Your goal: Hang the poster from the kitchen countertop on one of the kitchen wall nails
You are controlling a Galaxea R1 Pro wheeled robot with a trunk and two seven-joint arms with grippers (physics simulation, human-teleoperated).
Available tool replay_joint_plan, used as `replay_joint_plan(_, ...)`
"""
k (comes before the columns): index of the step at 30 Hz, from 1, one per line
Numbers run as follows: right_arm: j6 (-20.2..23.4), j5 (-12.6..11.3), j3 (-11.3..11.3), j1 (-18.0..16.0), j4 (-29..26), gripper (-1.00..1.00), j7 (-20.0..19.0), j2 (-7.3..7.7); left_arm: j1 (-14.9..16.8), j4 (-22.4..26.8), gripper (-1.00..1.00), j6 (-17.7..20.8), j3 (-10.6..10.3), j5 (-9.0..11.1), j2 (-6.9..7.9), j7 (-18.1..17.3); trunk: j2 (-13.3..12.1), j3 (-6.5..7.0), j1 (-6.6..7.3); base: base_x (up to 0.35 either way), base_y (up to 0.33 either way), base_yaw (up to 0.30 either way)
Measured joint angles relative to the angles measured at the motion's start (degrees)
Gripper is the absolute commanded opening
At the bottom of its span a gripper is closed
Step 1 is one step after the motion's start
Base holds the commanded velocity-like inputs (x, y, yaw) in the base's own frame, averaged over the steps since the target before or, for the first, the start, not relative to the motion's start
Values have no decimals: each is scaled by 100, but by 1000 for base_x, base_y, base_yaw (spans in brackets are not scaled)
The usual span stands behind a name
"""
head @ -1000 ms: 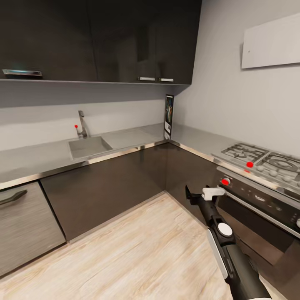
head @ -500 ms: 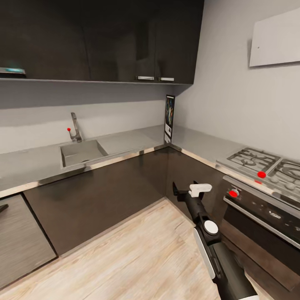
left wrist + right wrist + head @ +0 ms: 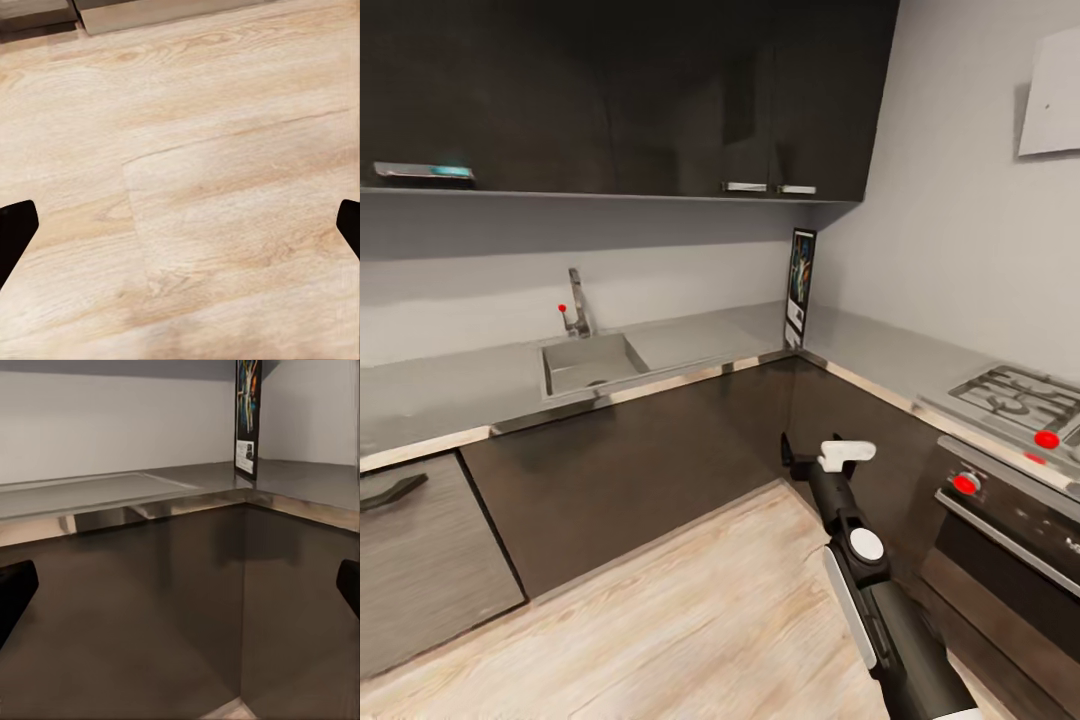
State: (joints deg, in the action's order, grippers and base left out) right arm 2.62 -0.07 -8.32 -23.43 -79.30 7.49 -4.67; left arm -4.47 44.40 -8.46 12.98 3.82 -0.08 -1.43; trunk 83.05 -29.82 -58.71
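I see a sink point(image 3: 592, 362) with a tap point(image 3: 576, 303) at the back wall, a hob point(image 3: 1020, 397), and an oven point(image 3: 1010, 545) beneath it.

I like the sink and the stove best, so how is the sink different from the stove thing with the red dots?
The sink is a hollow sunk into the kitchen countertop; the hob sits on top as raised metal grates. The sink has a tall tap behind it; the hob has red-marked knobs at its front. The sink sits along the back wall, the hob along the right-hand run. Both are grey and built into the same worktop.
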Motion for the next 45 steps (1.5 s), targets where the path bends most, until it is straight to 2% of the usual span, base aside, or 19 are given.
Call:
replay_joint_plan(1,-2,-6,0,0,4,100,131,0,0,1,100,0,0,0,0,0,0,0,1,270,0,94)
replay_joint_plan(6,-11,-13,9,0,7,100,215,3,0,2,100,0,6,0,0,0,0,0,1,300,0,43)
replay_joint_plan(10,-19,-22,30,-19,8,100,313,26,0,6,100,3,111,5,22,-3,0,0,2,321,0,9)
replay_joint_plan(14,-4,-21,39,-279,8,100,479,38,0,10,100,5,162,7,30,-6,0,0,2,324,0,2)
replay_joint_plan(15,16,-23,41,-449,32,100,596,41,0,10,100,7,174,7,32,-7,0,1,2,325,0,1)
replay_joint_plan(19,30,-32,43,-588,143,100,689,43,0,11,100,9,188,8,34,-5,0,0,2,325,0,0)
replay_joint_plan(25,43,-51,38,-657,374,100,720,44,0,6,100,9,212,8,32,-1,0,0,2,326,0,0)
replay_joint_plan(45,18,-55,39,-669,446,100,701,52,0,1,100,15,300,8,34,2,0,0,2,322,-19,0)
